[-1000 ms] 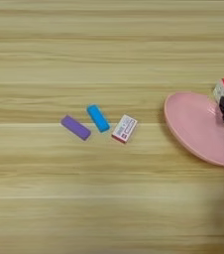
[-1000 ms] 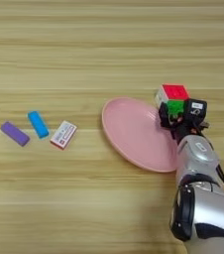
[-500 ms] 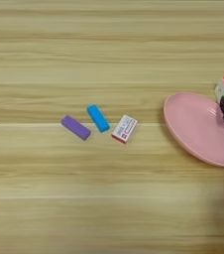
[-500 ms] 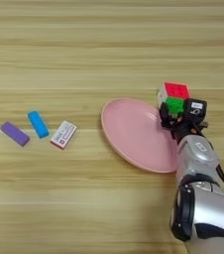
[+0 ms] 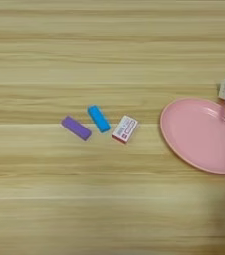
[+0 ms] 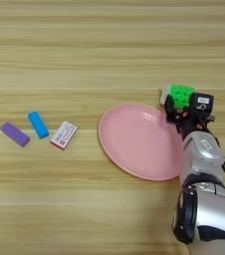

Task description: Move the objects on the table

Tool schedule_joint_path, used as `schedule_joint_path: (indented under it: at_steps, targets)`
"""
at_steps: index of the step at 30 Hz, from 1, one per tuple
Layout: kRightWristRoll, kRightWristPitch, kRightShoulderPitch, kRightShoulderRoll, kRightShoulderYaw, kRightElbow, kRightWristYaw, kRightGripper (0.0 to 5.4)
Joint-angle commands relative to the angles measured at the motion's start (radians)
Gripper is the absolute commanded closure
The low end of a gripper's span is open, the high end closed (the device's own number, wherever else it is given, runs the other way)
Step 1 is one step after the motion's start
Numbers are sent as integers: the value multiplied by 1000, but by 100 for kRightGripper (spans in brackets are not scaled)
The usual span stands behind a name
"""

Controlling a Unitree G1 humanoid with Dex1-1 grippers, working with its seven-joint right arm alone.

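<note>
At the far right rim of the round pink plate, my right gripper is shut on the multicolour puzzle cube. One black finger sits on the cube's left side and the other on its right. The cube shows mostly green faces and is tilted just above the plate's edge. To the left, a small purple bar, a small blue bar and a white eraser with a red-edged label lie in a loose row on the wooden table, well away from the gripper.
My silver forearm rises from the bottom right corner and covers the plate's right rim. The plate's inside holds nothing. Bare wood stretches across the far half of the table and along the near edge.
The cube has turned in the gripper, now showing green where a red top showed before. The plate has shifted slightly toward the near edge; the bars and eraser have not moved.
</note>
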Motion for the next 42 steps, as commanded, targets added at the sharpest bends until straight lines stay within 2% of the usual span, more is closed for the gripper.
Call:
schedule_joint_path:
  at_steps: [1, 21, 30, 34, 37, 42]
  targets:
    - [12, -31, -57, -54, -3, -73, -3, 211]
    - [29, -26, -64, -66, -8, -96, 5, 214]
    - [31, -36, -54, -62, -2, -152, 6, 214]
    - [34, -41, -11, -41, 4, -254, 4, 214]
    - [38, -15, 44, -21, 12, -391, -5, 214]
    - [49, 102, 177, 23, 28, -704, -30, 214]
